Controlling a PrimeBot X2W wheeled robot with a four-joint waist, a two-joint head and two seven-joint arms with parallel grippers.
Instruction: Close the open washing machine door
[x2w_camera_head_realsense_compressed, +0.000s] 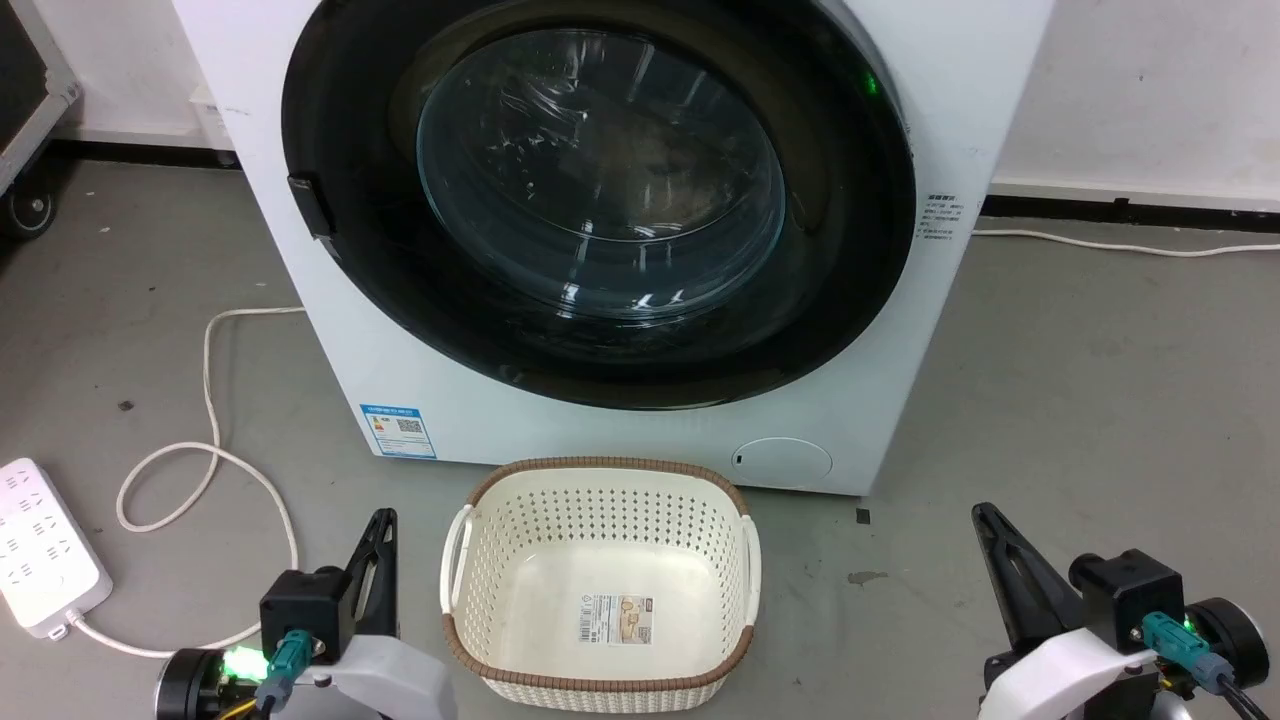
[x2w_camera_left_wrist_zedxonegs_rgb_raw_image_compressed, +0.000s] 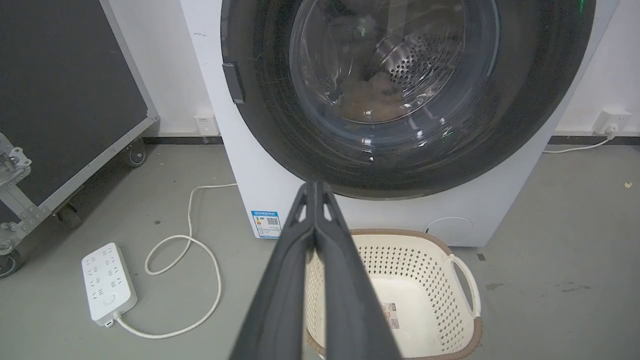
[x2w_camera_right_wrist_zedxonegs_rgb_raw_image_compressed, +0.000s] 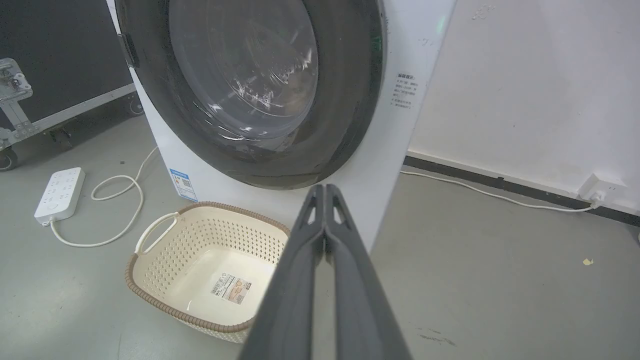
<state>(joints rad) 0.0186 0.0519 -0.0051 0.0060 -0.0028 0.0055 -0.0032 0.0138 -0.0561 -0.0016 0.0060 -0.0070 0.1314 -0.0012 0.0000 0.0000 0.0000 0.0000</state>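
Note:
The washing machine door (x2w_camera_head_realsense_compressed: 600, 180), a glossy black rim around a bulging glass bowl, lies flat against the front of the white washing machine (x2w_camera_head_realsense_compressed: 330, 330), with no gap showing along its rim. It also shows in the left wrist view as the door (x2w_camera_left_wrist_zedxonegs_rgb_raw_image_compressed: 390, 75) and in the right wrist view as the door (x2w_camera_right_wrist_zedxonegs_rgb_raw_image_compressed: 240, 75). My left gripper (x2w_camera_head_realsense_compressed: 383, 520) hangs low at the lower left, well short of the machine; its fingers (x2w_camera_left_wrist_zedxonegs_rgb_raw_image_compressed: 315, 186) are pressed together, holding nothing. My right gripper (x2w_camera_head_realsense_compressed: 982, 512) sits at the lower right, likewise shut and empty (x2w_camera_right_wrist_zedxonegs_rgb_raw_image_compressed: 325, 187).
A cream perforated basket (x2w_camera_head_realsense_compressed: 600, 465) with a brown rim stands on the floor between my grippers, just before the machine. A white power strip (x2w_camera_head_realsense_compressed: 40, 545) and its looped cable (x2w_camera_head_realsense_compressed: 210, 400) lie at the left. A black wheeled case (x2w_camera_left_wrist_zedxonegs_rgb_raw_image_compressed: 60, 100) stands further left.

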